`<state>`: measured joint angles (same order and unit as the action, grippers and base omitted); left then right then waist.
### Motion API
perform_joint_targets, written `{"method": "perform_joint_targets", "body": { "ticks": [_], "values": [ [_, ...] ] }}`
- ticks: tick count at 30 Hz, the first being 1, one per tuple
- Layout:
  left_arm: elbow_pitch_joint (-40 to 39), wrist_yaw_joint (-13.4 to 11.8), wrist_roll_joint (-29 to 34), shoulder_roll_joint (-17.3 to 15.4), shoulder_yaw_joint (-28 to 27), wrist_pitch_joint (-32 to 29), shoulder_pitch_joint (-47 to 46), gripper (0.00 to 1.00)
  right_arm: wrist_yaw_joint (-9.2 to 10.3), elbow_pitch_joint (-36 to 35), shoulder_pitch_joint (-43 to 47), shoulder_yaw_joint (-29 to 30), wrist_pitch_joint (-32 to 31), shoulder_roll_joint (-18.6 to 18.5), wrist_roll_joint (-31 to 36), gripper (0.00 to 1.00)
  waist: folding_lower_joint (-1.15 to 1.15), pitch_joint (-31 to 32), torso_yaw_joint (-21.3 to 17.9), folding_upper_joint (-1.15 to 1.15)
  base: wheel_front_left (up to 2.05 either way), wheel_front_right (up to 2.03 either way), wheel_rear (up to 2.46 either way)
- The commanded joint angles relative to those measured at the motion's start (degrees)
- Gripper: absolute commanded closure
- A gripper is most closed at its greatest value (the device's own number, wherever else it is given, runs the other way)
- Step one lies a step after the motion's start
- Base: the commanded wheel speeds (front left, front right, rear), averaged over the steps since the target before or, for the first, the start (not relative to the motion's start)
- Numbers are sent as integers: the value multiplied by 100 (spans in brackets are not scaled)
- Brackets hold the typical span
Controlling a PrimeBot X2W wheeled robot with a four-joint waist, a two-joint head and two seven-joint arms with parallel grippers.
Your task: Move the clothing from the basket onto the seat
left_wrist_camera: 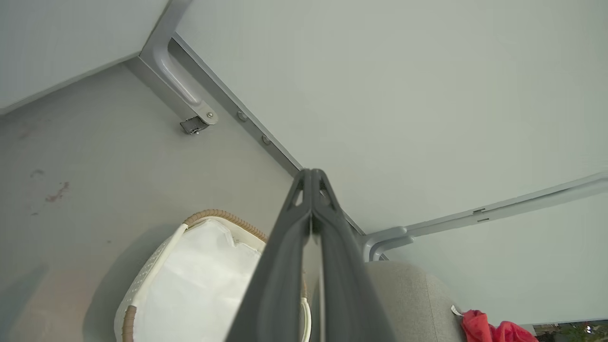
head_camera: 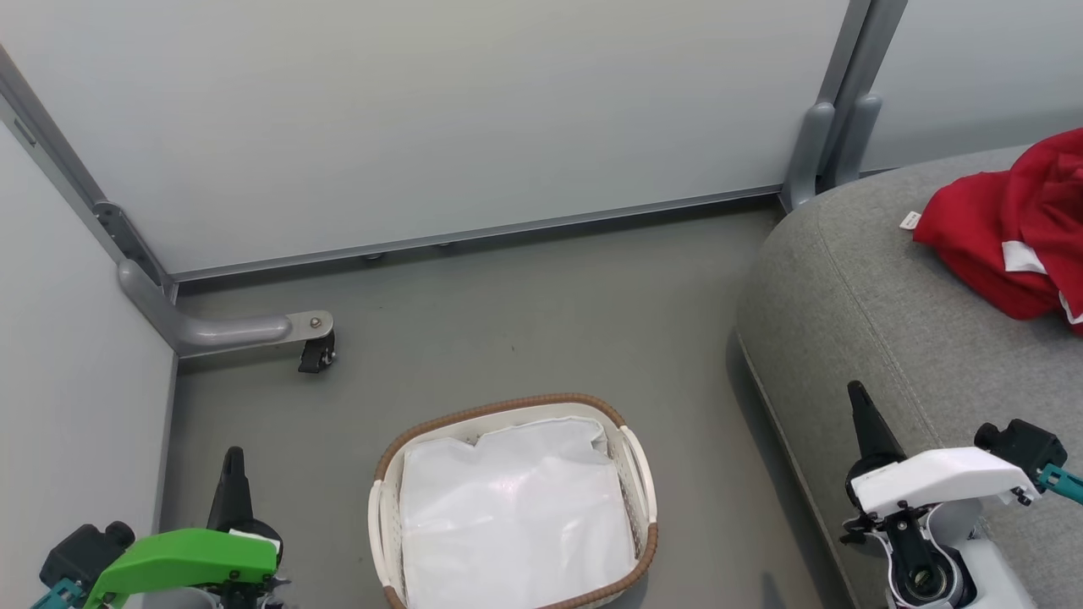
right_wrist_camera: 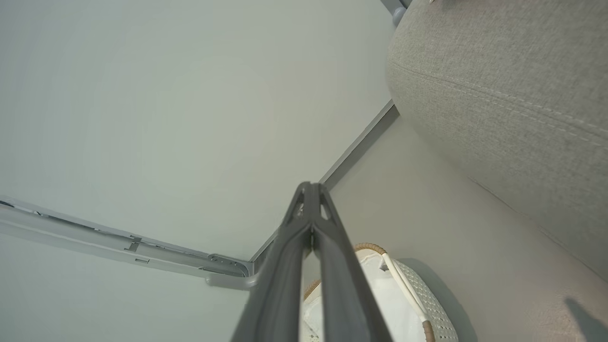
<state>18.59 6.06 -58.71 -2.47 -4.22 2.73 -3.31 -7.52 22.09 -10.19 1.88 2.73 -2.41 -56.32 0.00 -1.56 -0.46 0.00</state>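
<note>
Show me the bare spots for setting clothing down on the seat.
On the seat, free: the rounded corner left of the clothing, and the stretch between it and the right gripper. Crowded: its far right, under the clothing.

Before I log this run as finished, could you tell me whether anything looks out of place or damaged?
Nothing is spilled or damaged. The basket holds its white liner, and the red clothing lies crumpled on the seat. The only oddity: faint reddish marks on the floor.
</note>
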Motion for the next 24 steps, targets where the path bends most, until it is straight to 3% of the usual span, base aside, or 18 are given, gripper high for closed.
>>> {"method": "perform_joint_targets", "body": {
  "ticks": [1,24],
  "values": [
    [-90,33,-174,-39,-36,-40,-170,100,2,-109,1,39,-40,-37,-179,100,0,3,1,0,0,0,0],
    [-242,82,-1435,-48,-115,-394,-240,100,3,-396,169,213,-394,-47,-1529,100,0,46,15,0,0,0,0]
  ]
}}
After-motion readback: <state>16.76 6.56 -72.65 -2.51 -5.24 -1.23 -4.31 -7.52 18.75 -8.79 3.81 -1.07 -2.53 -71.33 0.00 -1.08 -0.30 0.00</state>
